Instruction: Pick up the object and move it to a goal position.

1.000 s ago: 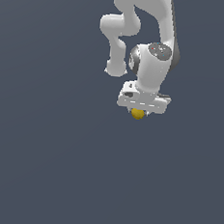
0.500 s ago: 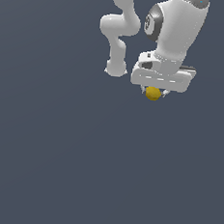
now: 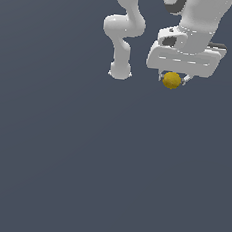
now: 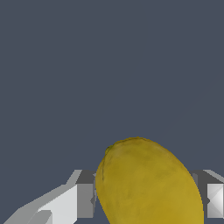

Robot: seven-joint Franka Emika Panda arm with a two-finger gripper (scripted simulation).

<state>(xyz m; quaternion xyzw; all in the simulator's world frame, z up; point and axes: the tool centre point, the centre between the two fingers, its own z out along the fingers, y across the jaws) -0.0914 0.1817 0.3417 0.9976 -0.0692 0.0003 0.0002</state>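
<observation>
Plainly visible under the tool (image 3: 172, 79), the object (image 3: 171, 80) sits gripped.

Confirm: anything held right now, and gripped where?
Yes: the yellow-orange object, pinched across its sides between the jaws of the gripper.

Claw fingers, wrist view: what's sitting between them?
The yellow object fills the gap between the claw fingers, touching each; nothing else there. The exterior view shows it tucked under the claw too.
</observation>
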